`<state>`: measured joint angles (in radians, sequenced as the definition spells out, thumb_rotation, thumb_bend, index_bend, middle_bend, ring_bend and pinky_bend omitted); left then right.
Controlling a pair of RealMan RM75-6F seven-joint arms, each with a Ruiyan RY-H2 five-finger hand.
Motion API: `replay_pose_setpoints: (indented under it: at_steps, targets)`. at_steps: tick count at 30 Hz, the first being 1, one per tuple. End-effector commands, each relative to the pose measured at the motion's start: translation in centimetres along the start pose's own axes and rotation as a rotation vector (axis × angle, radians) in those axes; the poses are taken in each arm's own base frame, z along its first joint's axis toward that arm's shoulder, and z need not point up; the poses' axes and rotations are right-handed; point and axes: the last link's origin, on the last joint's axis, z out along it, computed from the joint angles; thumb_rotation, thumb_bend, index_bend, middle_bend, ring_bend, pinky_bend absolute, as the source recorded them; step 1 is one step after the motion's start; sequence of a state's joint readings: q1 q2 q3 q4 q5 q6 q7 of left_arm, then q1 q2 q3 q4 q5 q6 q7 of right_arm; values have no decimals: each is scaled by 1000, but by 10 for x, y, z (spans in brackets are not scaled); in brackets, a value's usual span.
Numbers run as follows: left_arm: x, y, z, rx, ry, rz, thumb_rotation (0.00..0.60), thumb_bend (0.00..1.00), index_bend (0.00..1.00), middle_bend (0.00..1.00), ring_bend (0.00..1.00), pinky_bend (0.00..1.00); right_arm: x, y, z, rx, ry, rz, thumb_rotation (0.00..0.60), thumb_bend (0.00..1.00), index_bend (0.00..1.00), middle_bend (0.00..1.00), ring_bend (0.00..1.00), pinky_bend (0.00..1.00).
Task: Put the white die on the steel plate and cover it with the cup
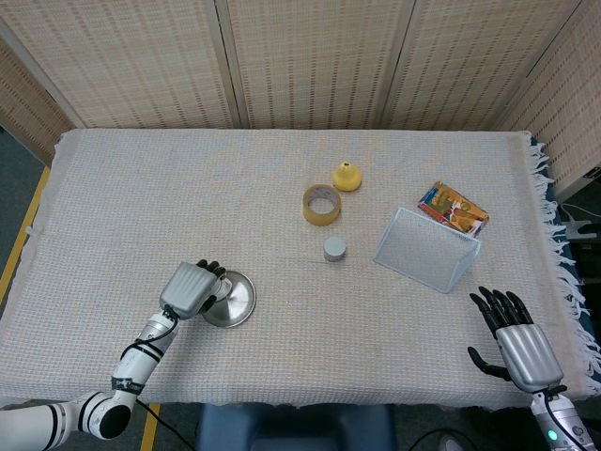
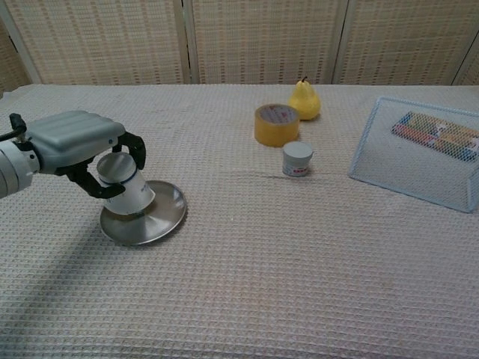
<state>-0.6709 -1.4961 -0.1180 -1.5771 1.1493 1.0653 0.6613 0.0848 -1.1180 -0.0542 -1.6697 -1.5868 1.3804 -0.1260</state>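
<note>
A white cup (image 2: 126,188) sits upside down and tilted on a round steel plate (image 2: 153,223) at the lower left of the frame. The white die is not visible; whether it lies under the cup cannot be told. The left robot hand (image 2: 78,146) wraps its dark fingers (image 2: 135,148) around the cup and holds it, coming in from the left edge. The plate rests on a worktop (image 2: 299,284) covered in a pale woven cloth. Near the upper middle stand a roll of yellowish tape (image 2: 276,124), a yellow pear (image 2: 304,100) just behind it, and a small white jar (image 2: 297,159) in front. At the right, a pale blue wire basket (image 2: 419,161) lies tipped, with a colourful packet (image 2: 438,134) behind its mesh. In the head view, the right robot hand (image 1: 515,344) lies at the lower right corner, fingers spread, holding nothing.
</note>
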Motion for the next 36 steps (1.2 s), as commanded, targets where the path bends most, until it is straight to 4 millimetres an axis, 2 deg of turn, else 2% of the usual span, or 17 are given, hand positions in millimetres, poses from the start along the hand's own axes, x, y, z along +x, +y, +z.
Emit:
replay_pose_setpoints:
  at_steps: [1,6,8,13,18,25,27,29,31,32,34,36]
  targets:
    - [2,0,-2,14,3,-6,600,366,405,588,535,775,0,0,-1,1,1,0,450,268,0,0,0,0]
    - [9,7,-18,-34,-38,-100,600,370,403,593,539,779,1,1,0,-3,9,2,450,268,0,0,0,0]
    - [16,4,-26,-31,-29,-133,600,370,403,594,542,782,2,1,-1,-2,9,3,450,268,0,0,0,0]
    - [23,-28,-47,71,20,-109,600,360,397,585,546,787,3,0,-3,4,13,4,449,268,0,0,0,0]
    - [4,-56,-64,171,-46,-75,600,360,396,584,546,793,1,-2,-2,6,11,0,451,268,0,0,0,0]
    - [-22,-66,-69,213,-132,-93,600,358,382,571,544,794,-1,-5,-2,11,7,-8,451,269,0,0,0,0]
    - [-24,-67,-69,211,-141,-99,600,359,338,521,517,780,-2,-5,-2,10,7,-8,450,268,0,0,0,0]
    - [-26,-69,-70,204,-151,-90,600,359,220,408,441,731,-2,-5,-2,8,6,-9,450,268,0,0,0,0]
    - [-24,-69,-71,203,-148,-94,600,356,63,251,338,683,-3,-5,-1,9,2,-10,449,268,0,0,0,0]
    - [-23,-70,-72,203,-147,-100,600,355,25,191,298,668,-3,-5,-1,9,1,-11,450,268,0,0,0,0]
    - [-20,-71,-75,205,-148,-122,600,354,0,70,212,605,-3,-5,-1,9,-1,-11,451,268,0,0,0,0]
    - [-17,-72,-78,207,-150,-139,600,349,0,16,149,517,-4,-5,-1,9,-6,-13,451,268,0,0,0,0]
